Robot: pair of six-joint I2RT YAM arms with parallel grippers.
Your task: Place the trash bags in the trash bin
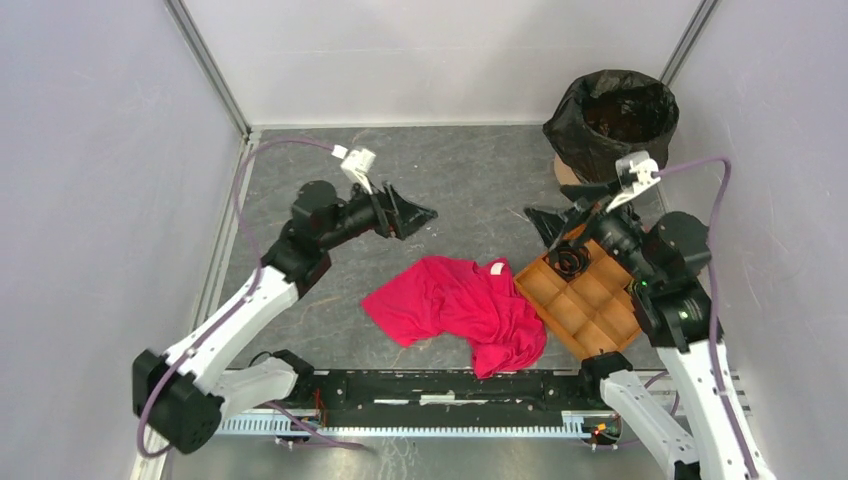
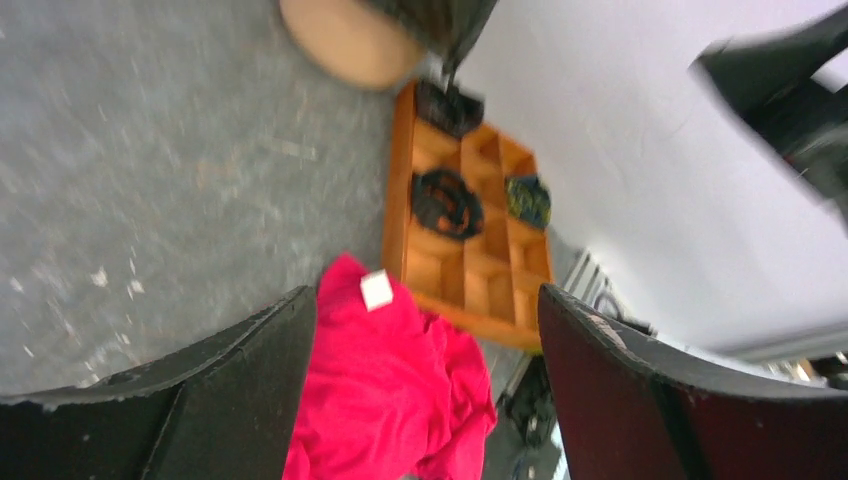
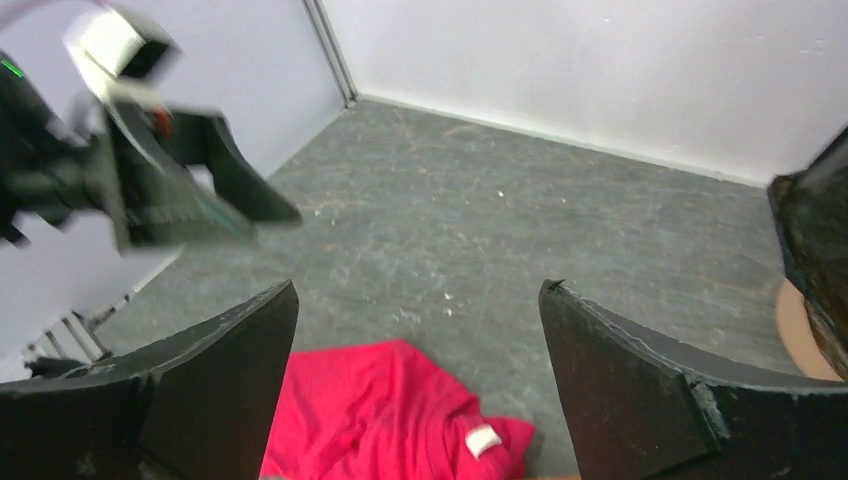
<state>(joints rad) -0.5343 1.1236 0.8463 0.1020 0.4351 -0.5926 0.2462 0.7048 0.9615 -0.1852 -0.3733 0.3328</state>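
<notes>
The trash bin (image 1: 566, 172) stands at the back right; only a strip of its pale-orange side shows below the black trash bag (image 1: 612, 118), which is draped over its rim and lines it. In the left wrist view the bin's base (image 2: 350, 38) and the bag's edge (image 2: 440, 18) sit at the top. In the right wrist view the bin (image 3: 803, 338) and bag (image 3: 815, 235) are at the right edge. My left gripper (image 1: 415, 207) (image 2: 425, 295) is open and empty above the floor's middle. My right gripper (image 1: 560, 207) (image 3: 420, 290) is open and empty, just in front of the bin.
A red garment (image 1: 455, 305) (image 2: 375, 400) (image 3: 380, 410) lies crumpled front centre. A brown compartment tray (image 1: 585, 300) (image 2: 470, 260) holding small dark items lies to its right, under my right arm. Grey walls enclose the floor.
</notes>
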